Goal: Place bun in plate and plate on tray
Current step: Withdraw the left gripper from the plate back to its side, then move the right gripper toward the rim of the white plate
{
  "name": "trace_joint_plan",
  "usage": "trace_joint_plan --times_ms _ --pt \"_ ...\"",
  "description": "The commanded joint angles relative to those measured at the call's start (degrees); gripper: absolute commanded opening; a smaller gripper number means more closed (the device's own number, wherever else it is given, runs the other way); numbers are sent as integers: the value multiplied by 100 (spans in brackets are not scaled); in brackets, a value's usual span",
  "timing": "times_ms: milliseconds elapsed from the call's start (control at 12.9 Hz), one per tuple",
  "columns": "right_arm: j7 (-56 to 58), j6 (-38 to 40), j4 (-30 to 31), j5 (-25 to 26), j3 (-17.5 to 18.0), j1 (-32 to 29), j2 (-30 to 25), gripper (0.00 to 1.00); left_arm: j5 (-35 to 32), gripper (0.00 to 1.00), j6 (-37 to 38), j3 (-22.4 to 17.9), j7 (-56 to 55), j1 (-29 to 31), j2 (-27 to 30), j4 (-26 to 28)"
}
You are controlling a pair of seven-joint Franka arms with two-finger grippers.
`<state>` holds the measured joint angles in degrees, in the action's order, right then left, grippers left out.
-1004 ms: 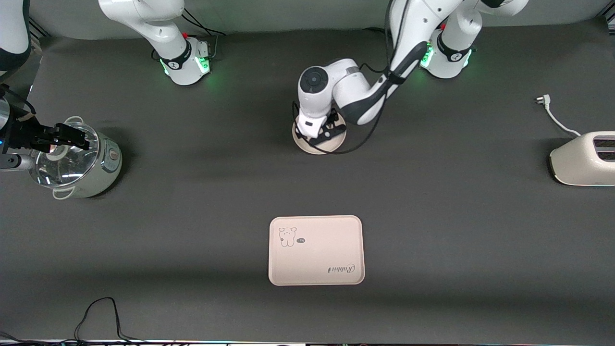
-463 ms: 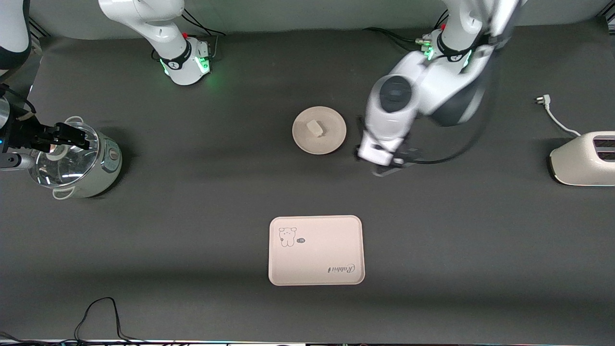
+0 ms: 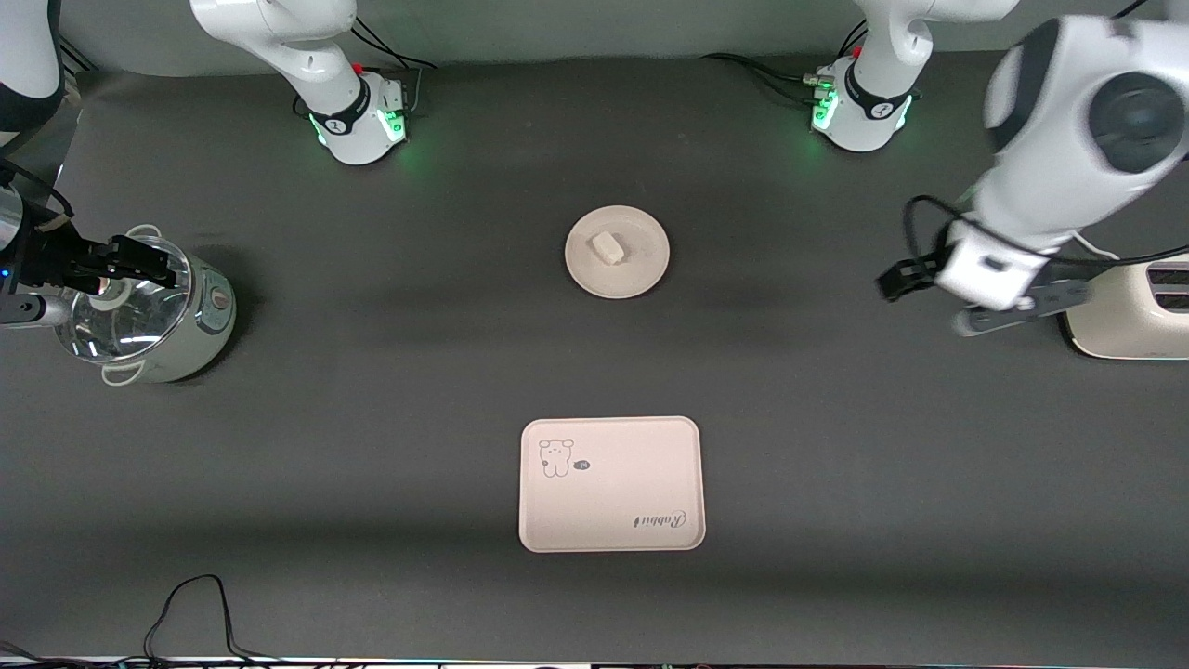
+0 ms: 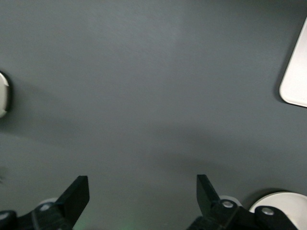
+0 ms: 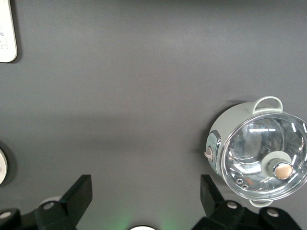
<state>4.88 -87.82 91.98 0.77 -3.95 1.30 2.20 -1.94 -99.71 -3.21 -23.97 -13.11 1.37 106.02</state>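
The small white bun (image 3: 607, 247) lies on the round cream plate (image 3: 641, 269), which sits on the table mid-way between the arm bases. The cream-pink tray (image 3: 610, 484) with the "Rabbit" lettering lies nearer the front camera, apart from the plate. My left gripper (image 3: 966, 302) is open and empty, up in the air beside the toaster, far from the plate; the left wrist view (image 4: 142, 184) shows bare table between its fingers and a tray corner (image 4: 296, 72). My right gripper (image 3: 144, 263) is open and empty (image 5: 144, 184) and waits high beside the pot.
A cooking pot with a glass lid (image 3: 139, 311) stands at the right arm's end, also in the right wrist view (image 5: 261, 155). A white toaster (image 3: 1129, 307) with a loose plug cord (image 3: 1068, 218) stands at the left arm's end. A black cable (image 3: 195, 604) lies at the front edge.
My left gripper let go of the bun on the plate, rose and swung away toward the left arm's end, still moving beside the toaster. The right arm has not moved.
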Motion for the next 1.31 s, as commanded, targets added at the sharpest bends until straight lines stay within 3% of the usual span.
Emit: trace_joint_plan --times_ms 0,386,772,1004,1236 --pt "92 81 -31 -23 -9 63 -61 100 1 100 355 -321 734 167 101 -221" --pt "-434 133 -22 -225 -9 905 -228 100 -17 100 471 785 1131 1863 -128 -715" --pt "-2592 37 -22 -690 -9 2793 -202 100 -262 100 584 717 1324 1682 -154 -917" --pt "-3544 -340 30 -815 -9 3944 -106 100 -271 100 673 111 1360 1154 -154 -943" --pt "-3958 -639 258 -824 8 4772 -87 100 -254 100 725 92 1360 1127 -189 -952"
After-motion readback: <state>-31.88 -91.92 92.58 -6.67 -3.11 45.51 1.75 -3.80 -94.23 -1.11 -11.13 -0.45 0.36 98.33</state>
